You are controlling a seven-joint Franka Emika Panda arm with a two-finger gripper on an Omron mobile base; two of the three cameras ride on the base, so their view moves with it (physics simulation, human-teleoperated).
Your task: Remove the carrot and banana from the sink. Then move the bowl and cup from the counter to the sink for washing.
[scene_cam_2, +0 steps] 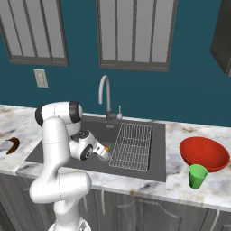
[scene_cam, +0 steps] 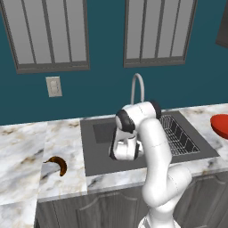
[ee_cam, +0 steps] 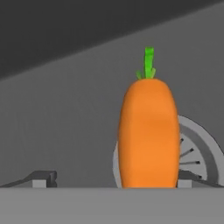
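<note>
down in the sink (scene_cam_2: 158,173), the carrot (ee_cam: 148,135) sits right in front of your end effector (ee_cam: 111,177), lying over the round drain (ee_cam: 199,153) with its green top pointing away from the hand. your end effector is released, jaws standing wide, one tip to each side of the carrot and nothing gripped yet. so that half of the clearing job looks unfinished: the carrot is on the basin floor.

better news on the banana (scene_cam: 59,164): it's out, lying on the bench (scene_cam: 22,151) to the left of the sink, well apart from the basin edge. i'd judge one of the four moves done.

what's left, by my reading: close on the carrot and lift it out, then bring the bowl (scene_cam_2: 204,154) and the cup (scene_cam_2: 197,176) over. both sit on the bench to the right of the sink, the green cup just in front of the red bowl, neither one touched.

now compare your views. the hand view gives you the carrot large and the drain behind it, which the base cameras barely offer: from the right base view you catch only a speck of orange by the hand, beside the wire rack (scene_cam_2: 131,146). the left base view hides that spot behind the arm, but it shows the banana clearly, and only a slice of the bowl at its right edge. the right base view is where you see the cup.
</note>
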